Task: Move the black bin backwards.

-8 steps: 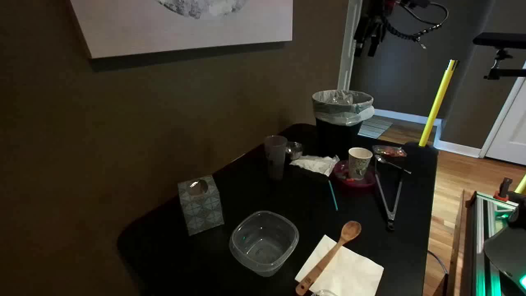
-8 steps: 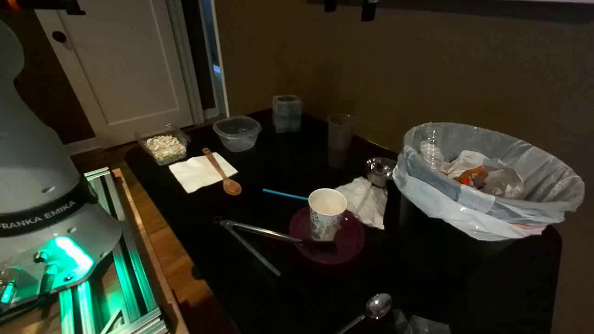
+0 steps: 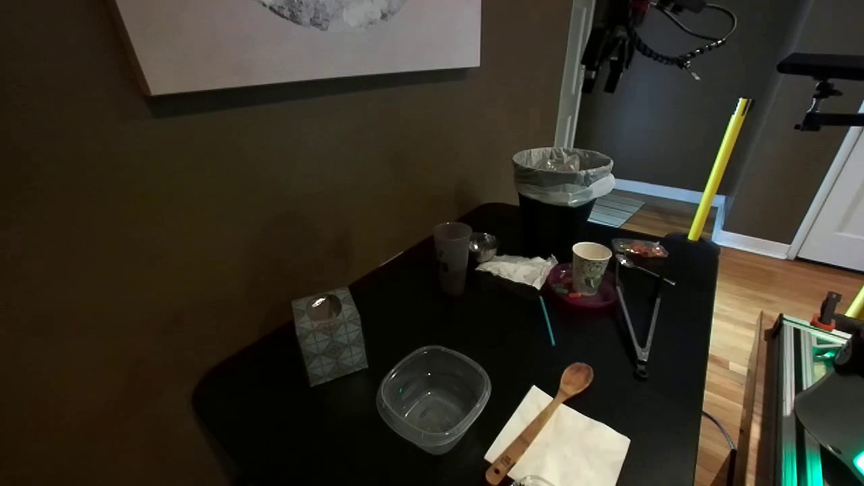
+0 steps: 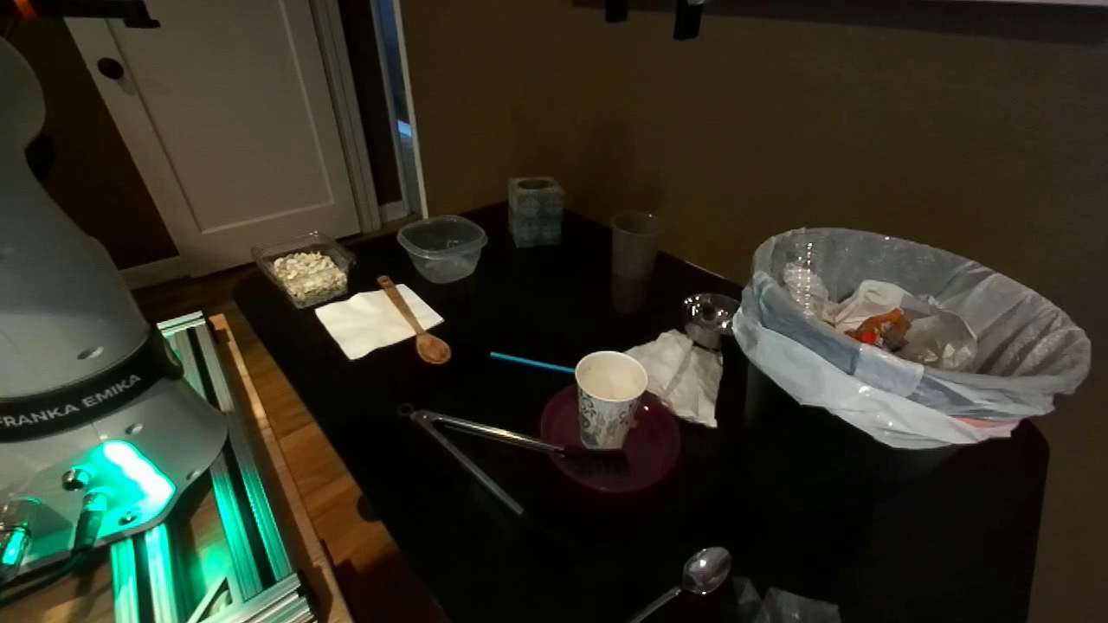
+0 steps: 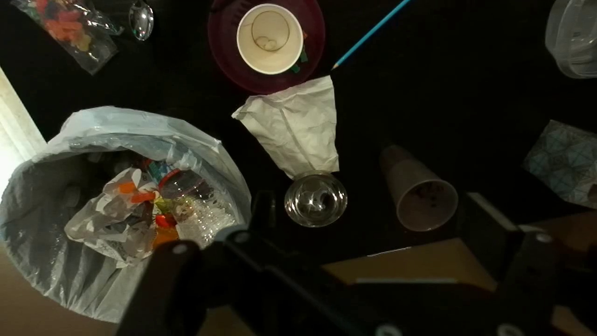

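Note:
The black bin (image 3: 555, 219) stands upright on the black table, with a pale whitish liner over its rim. In an exterior view the liner (image 4: 857, 394) hangs wide around the rim and wrappers lie inside; the bin's dark body barely shows against the table. My gripper (image 3: 601, 81) hangs in the air, higher than the bin. Only its fingertips (image 4: 652, 19) show at the top of an exterior view. In the wrist view the bin (image 5: 107, 122) is at the left, outside the spread fingers (image 5: 373, 217). The gripper is open and holds nothing.
Close to the bin are a clear bowl (image 5: 315, 199), a translucent cup (image 5: 422, 200), a crumpled napkin (image 5: 298, 126) and a paper cup (image 4: 608, 407) on a purple plate (image 4: 653, 463). Tongs (image 4: 472, 463) and a metal spoon (image 4: 705, 571) lie nearby. A wall borders the table.

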### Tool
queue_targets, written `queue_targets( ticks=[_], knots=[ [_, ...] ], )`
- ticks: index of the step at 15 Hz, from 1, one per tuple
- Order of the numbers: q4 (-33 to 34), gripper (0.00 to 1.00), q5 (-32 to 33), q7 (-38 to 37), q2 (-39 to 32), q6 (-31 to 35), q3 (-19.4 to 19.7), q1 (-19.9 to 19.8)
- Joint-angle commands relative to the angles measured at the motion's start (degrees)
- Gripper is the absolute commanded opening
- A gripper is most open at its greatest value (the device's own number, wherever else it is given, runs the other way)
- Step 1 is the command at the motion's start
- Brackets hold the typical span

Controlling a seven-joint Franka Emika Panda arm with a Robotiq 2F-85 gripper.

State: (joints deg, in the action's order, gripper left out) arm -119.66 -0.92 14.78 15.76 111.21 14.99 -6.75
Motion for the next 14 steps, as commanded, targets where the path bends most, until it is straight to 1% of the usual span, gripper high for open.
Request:
queue_targets(
  ticks=[1, 3, 6, 7, 9, 14],
  knots=[
    [2.81, 1.0, 1.08, 0.99, -3.28, 0.69, -0.49, -1.1],
    [4.15, 1.0, 2.2, 3.4, -5.61, 1.18, 0.05, -1.55],
    [4.98, 1.0, 0.2, 9.62, -8.24, 3.47, 1.09, -2.04],
    [3.47, 1.0, 0.81, 6.16, -5.71, 2.07, -0.07, -2.25],
    [4.05, 1.0, 0.76, 8.03, -7.35, 3.14, 0.19, -2.64],
    [4.57, 1.0, 0.76, 8.51, -7.9, 3.18, 0.18, -2.71]
  ],
)
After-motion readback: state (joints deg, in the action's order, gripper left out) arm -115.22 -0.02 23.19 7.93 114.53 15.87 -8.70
